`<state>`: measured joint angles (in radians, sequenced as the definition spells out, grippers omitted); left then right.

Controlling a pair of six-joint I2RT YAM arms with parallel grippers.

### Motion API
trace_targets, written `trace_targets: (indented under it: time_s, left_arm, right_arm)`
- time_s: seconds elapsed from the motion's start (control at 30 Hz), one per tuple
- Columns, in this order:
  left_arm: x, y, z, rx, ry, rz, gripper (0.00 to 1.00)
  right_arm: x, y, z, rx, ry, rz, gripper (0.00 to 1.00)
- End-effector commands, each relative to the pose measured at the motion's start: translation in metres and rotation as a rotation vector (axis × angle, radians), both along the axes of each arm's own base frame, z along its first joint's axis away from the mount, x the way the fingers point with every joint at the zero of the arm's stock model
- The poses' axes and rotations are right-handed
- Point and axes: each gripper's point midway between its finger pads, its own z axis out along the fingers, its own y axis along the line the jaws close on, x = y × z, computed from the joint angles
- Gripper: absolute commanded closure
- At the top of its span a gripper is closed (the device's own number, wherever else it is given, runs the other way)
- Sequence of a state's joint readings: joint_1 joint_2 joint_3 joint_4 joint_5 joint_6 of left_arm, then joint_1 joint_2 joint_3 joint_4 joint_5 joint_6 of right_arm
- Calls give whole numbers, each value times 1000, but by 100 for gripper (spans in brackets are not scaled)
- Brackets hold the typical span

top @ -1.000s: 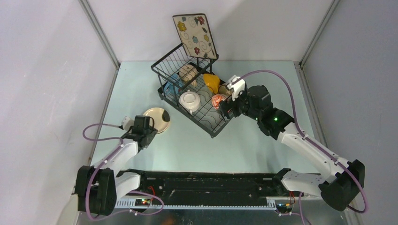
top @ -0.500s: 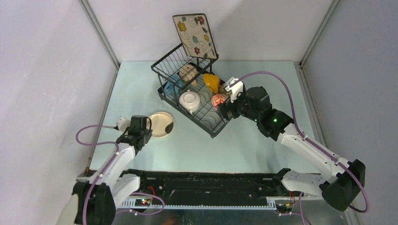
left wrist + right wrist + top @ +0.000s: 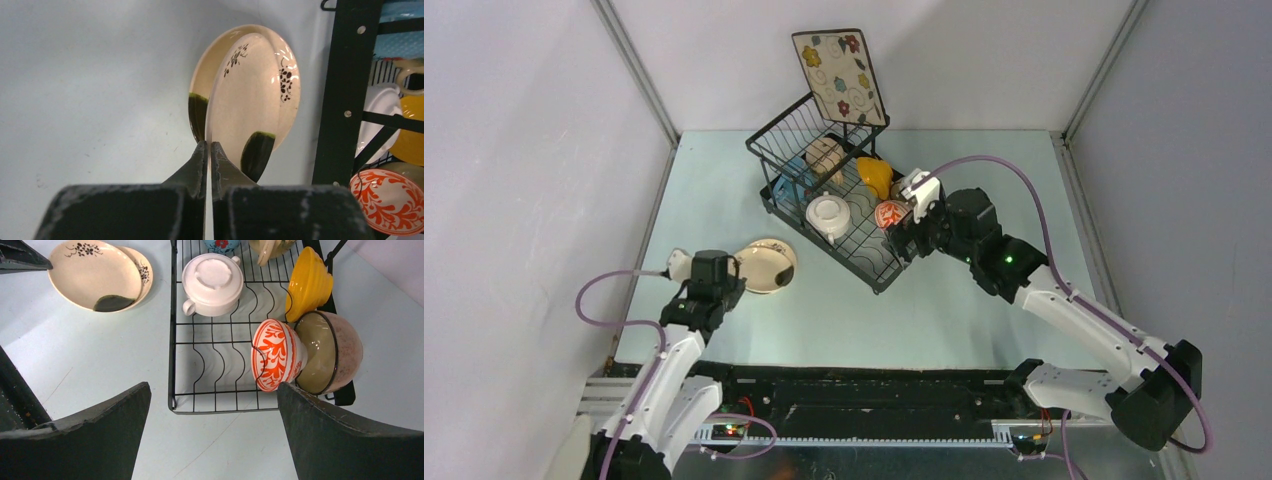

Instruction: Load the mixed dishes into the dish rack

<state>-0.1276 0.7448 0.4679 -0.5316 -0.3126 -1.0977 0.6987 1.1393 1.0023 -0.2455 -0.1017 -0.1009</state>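
My left gripper (image 3: 734,270) (image 3: 209,146) is shut on the near rim of the cream round plate (image 3: 767,264) (image 3: 252,95) (image 3: 92,275), left of the dish rack (image 3: 876,270) (image 3: 172,340). My right gripper (image 3: 902,236) (image 3: 212,387) hangs open over the rack's near right corner, holding nothing. The rack holds a white two-handled bowl (image 3: 829,215) (image 3: 212,277), an orange-yellow bowl (image 3: 876,175) (image 3: 307,285), a red-patterned bowl (image 3: 890,213) (image 3: 275,355), a tan bowl (image 3: 330,352), a beige mug (image 3: 826,155) and a blue mug (image 3: 221,244). The square floral plate (image 3: 839,75) leans upright at the basket's back.
Grey walls (image 3: 544,150) close in the pale blue table (image 3: 964,320) on three sides. The rack stands at an angle in the middle back. A black rail (image 3: 864,390) with the arm bases runs along the near edge.
My left gripper has shut on the plate's rim and risen a little, tilting the plate. The right gripper barely moved, still open.
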Motion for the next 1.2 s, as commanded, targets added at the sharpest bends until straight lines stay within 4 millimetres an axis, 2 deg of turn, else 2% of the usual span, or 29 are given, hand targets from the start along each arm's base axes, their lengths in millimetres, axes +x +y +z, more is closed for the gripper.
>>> trace_targets:
  time_s: [0.0, 0.17, 0.43, 0.5, 0.57, 0.6, 0.67, 0.77, 0.97, 1.03, 1.17]
  left_arm:
    - [-6, -11, -7, -31, 51, -63, 100]
    - [-18, -13, -20, 1, 110, -97, 98]
    - [-35, -2, -32, 43, 158, -59, 100]
    - [-39, 5, -28, 74, 157, -39, 100]
    - [-43, 23, -15, 154, 135, 19, 100]
    - [-41, 25, -4, 165, 95, 30, 100]
    - [-43, 30, 7, 185, 54, 59, 100]
    - [-43, 34, 7, 186, 31, 87, 100]
    - [-48, 26, -30, 145, 143, 88, 96]
    - [-53, 27, -41, 147, 187, 103, 91]
    - [-54, 25, -54, 137, 207, 105, 69]
  right_arm:
    - [-4, 0, 13, 49, -28, -4, 0]
    - [-5, 1, 11, 57, -26, -4, 0]
    - [-5, 1, 7, 60, -14, -8, 0]
    - [-6, 1, 7, 61, -15, -8, 1]
    - [-6, 0, 6, 62, -16, -8, 0]
    - [-6, 0, 7, 63, -17, -6, 1]
    - [-6, 1, 7, 64, -19, -4, 0]
    - [-7, 1, 8, 67, -21, -2, 0]
    - [-7, 2, 8, 68, -21, 2, 0]
    - [-8, 2, 8, 68, -21, 4, 0]
    - [-8, 2, 8, 66, -23, 8, 1]
